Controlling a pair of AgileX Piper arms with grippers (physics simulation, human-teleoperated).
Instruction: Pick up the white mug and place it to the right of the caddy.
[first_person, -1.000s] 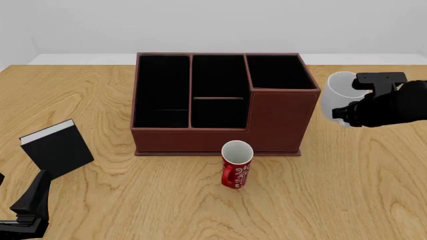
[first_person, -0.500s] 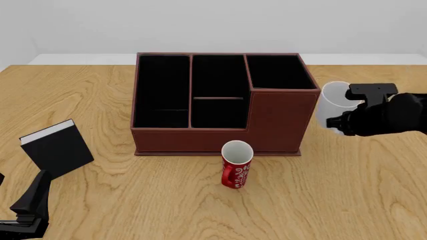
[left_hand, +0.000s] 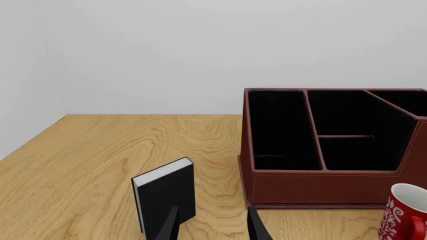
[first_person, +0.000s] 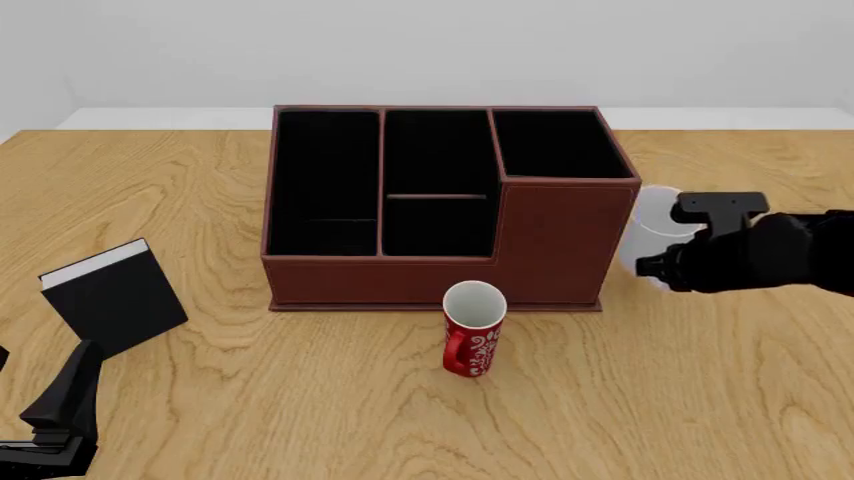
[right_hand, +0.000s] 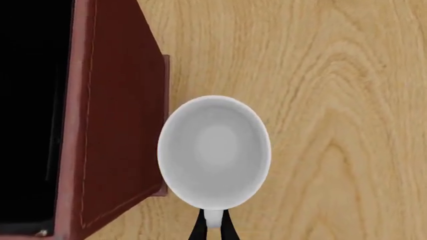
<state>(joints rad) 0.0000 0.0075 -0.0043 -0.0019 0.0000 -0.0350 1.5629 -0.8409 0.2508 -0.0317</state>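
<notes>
The white mug (first_person: 649, 226) is upright just right of the reddish-brown caddy (first_person: 561, 240), close to its right wall. My right gripper (first_person: 671, 262) is shut on the mug's near side. In the right wrist view I look down into the mug (right_hand: 213, 150), with the thin fingers (right_hand: 212, 226) pinched at its rim and the caddy wall (right_hand: 113, 125) beside it. Whether the mug's base touches the table I cannot tell. My left gripper (first_person: 60, 405) stands open and holds nothing at the front left; its fingertips (left_hand: 257, 227) show in the left wrist view.
A small red patterned mug (first_person: 473, 335) stands in front of the caddy's front wall. A black book (first_person: 114, 300) stands upright at the left, just ahead of my left gripper. Both show in the left wrist view: red mug (left_hand: 403, 215), book (left_hand: 167, 200).
My right gripper has carried the white mug down and slightly left, closer to the caddy's right wall. The left arm, red mug and book have not moved.
</notes>
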